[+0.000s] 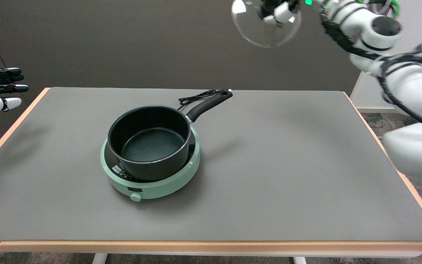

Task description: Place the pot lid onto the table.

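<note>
At the top of the frame, right of centre, the right hand holds the round clear glass pot lid high in the air, fingers closed around what looks like the knob at its middle; the top edge cuts off part of the hand, so the exact hold is hard to read. The lid hangs tilted, its disc turned toward the camera, well above the grey-topped table with a pale wooden rim and far from any surface. Straight below and toward the lower right of the frame lies a broad bare stretch of grey top, which seems the natural landing place: the move needs a descent and a levelling of the disc. The black saucepan with a long black handle sits uncovered on the pale green round hotplate at centre left, well apart from the lid, its handle pointing to the upper right. The table's right edge runs close under the arm, so the lid should land well inside it.
</note>
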Robot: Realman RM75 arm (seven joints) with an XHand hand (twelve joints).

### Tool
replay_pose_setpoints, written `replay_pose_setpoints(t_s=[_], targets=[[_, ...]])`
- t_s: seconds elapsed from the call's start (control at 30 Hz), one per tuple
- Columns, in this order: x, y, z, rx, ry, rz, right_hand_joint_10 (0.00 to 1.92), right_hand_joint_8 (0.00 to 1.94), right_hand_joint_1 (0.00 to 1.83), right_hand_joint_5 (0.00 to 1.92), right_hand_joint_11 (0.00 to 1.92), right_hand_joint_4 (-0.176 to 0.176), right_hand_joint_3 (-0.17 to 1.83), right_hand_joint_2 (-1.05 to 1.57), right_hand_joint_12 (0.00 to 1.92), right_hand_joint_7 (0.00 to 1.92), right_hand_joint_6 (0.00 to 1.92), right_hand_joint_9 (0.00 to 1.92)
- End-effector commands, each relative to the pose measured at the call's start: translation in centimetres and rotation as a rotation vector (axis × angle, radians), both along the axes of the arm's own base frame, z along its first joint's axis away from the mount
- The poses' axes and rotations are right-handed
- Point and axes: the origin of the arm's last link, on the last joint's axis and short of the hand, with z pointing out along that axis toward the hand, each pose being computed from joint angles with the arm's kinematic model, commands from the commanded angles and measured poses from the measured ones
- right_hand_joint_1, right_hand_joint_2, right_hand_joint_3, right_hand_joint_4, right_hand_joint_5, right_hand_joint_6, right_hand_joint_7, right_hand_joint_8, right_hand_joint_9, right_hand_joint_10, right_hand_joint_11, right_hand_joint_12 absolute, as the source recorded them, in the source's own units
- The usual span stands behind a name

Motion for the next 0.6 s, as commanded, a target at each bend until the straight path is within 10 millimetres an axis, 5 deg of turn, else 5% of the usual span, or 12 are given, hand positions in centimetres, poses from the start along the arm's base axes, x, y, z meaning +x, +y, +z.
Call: replay_pose_setpoints(t_s=[0.03, 0.27, 0.6], targets=[[-5.3, 10.6, 15.1, -0.139, 0.003, -0.228, 1.48, 1.3, 1.38, 0.71, 0.73, 0.176, 0.8, 0.74, 1.55, 0.96, 1.24, 0.86], [-9.1, 14.0, 16.2, -0.11, -0.032, -0.332, 1.47, 1.3, 1.38, 0.71, 0.73, 0.176, 0.79, 0.74, 1.58, 0.96, 1.23, 0.86], [-12.7, 16.0, 11.4, 0.126, -0.075, -0.44, 1.47, 1.29, 1.38, 0.71, 0.73, 0.176, 0.78, 0.74, 1.6, 0.96, 1.22, 0.86]])
